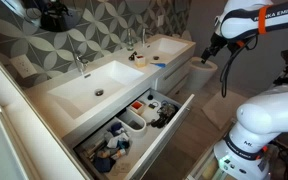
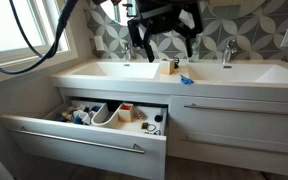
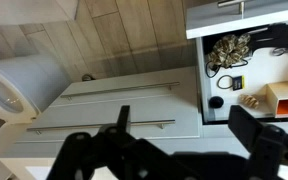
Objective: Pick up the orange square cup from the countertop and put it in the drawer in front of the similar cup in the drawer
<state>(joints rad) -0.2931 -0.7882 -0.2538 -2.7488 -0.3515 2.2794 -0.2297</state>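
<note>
**Bathroom vanity, orange cup on the top, fingers spread above it**

Patterned petal tiles back a long white countertop with two rectangular basins and chrome faucets. Below one basin the drawer stands pulled out, and every place that follows is told from it.

Up on the countertop, over the drawer's end that meets the closed drawer front, sits the orange square cup. It is upright on the strip between the basins, and it also shows in an exterior view from above. A small blue item lies just beside it, on the side away from the drawer.

Inside the drawer, white organizer bins fill the middle, with dark and blue toiletries around them. The similar cup stands beyond the bins, toward the end nearest the closed front. The wrist view shows it too, beside a tangle of dark things.

High above that same end of the drawer hangs the gripper, well clear of the orange square cup. Its black fingers are spread wide with nothing between them, and the wrist view shows the same wide gap. Farther from the drawer, past the closed front, a white toilet stands on the wood-look floor.
</note>
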